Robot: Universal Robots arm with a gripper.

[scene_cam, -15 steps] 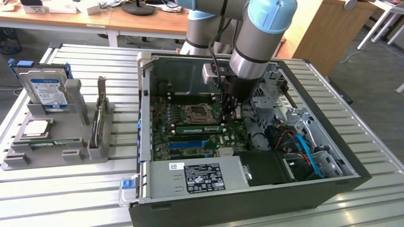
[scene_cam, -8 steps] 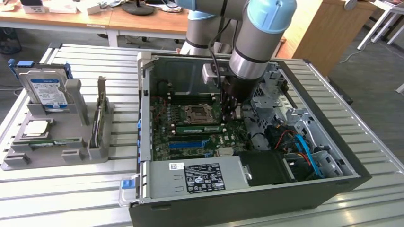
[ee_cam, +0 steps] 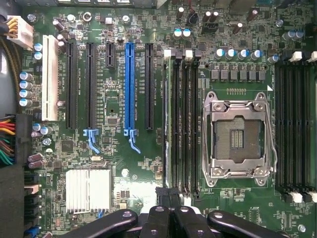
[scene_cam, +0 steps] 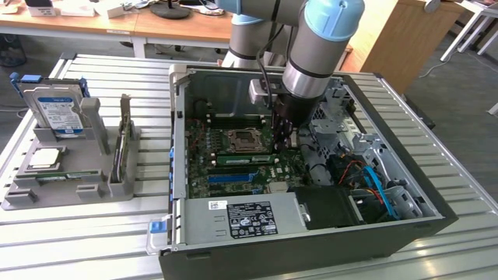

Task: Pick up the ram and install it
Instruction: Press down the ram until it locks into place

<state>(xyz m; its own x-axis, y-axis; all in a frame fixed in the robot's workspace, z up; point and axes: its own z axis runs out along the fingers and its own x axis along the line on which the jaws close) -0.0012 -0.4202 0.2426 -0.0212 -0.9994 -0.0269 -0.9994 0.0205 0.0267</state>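
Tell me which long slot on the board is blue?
The blue slot, flanked by black slots; every other in the row is black, save one white slot at the end.

An empty CPU socket (ee_cam: 237, 139) sits on the motherboard (ee_cam: 148, 163). Just beside the socket runs a bank of black slots (ee_cam: 190, 124), with a green ram (ee_cam: 174, 124) standing in one. Beyond the ram lies a blue slot (ee_cam: 129, 89). The claw (ee_cam: 167, 198) hangs over the bank's end.

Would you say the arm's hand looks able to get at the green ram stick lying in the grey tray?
Probably yes: the green ram stick lies uncovered in the grey tray, but the hand sits low inside the open computer case, whose wall stands between them.
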